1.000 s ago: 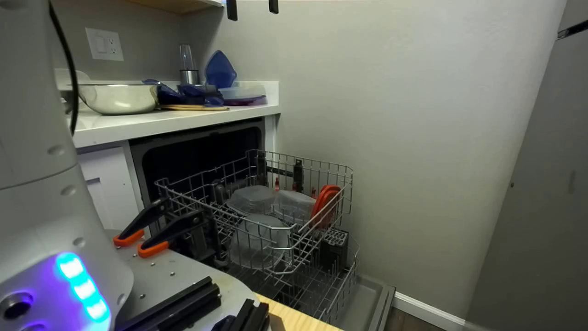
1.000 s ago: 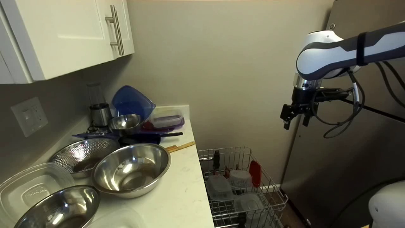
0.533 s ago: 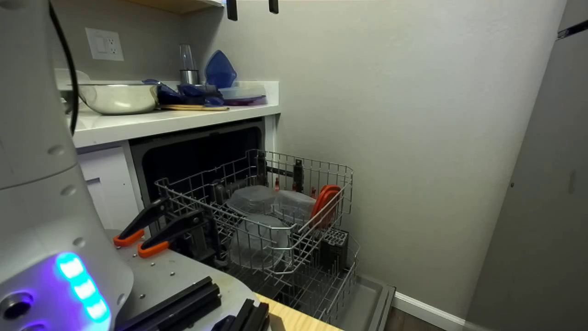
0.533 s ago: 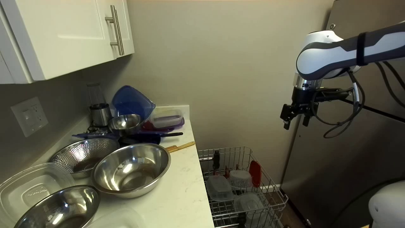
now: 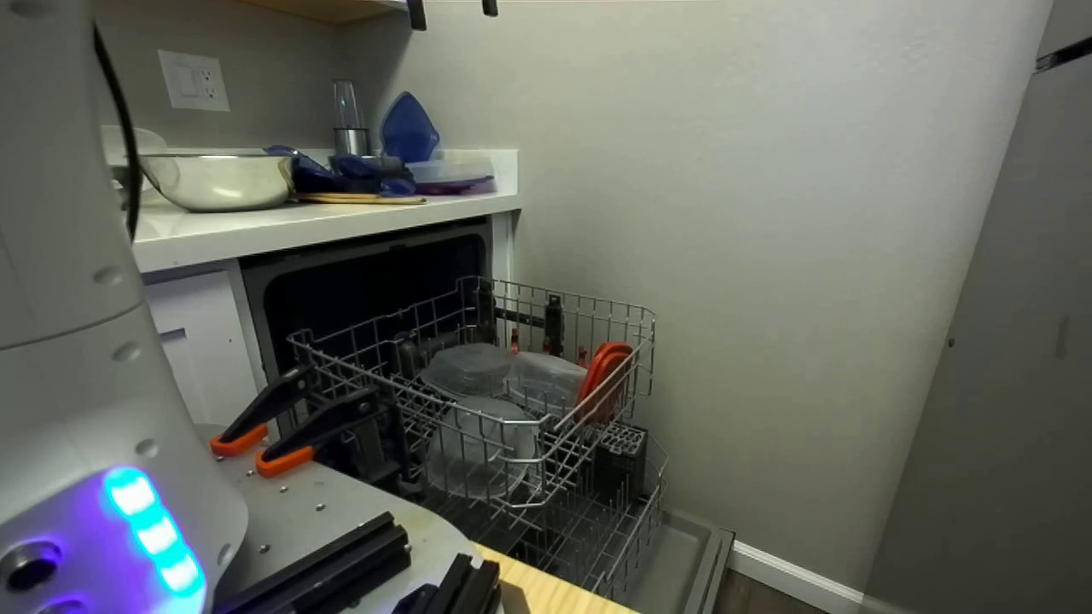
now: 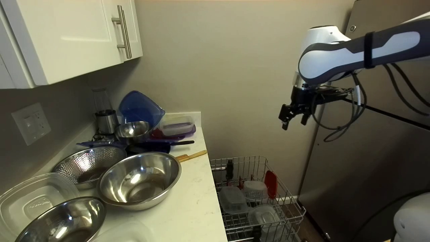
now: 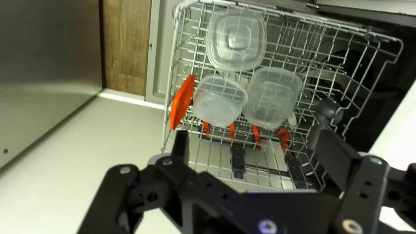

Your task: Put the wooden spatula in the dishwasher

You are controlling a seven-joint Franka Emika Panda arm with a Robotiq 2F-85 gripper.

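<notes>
Spatula (image 6: pixel 196 155) of tan wood lies flat on the white counter (image 6: pixel 198 203), just beside the big steel bowl (image 6: pixel 141 174), with a second wooden piece (image 6: pixel 181 157) right alongside. From where I stand, its long axis runs slantwise from beside the bowl to the counter's edge, and the end I can see points out toward the side where the upper rack (image 7: pixel 299 42) of the dishwasher (image 5: pixel 367 286) sticks out; the far end I can't make out past the bowl. The gripper (image 6: pixel 294 124) hangs high up, well apart from the counter, its fingers (image 7: pixel 334 156) spread wide and pointing down. Beyond them, in the wrist view, clear plastic containers (image 7: pixel 237 42) sit in that rack, near an orange-red flat piece (image 7: pixel 182 102) standing on its edge.
</notes>
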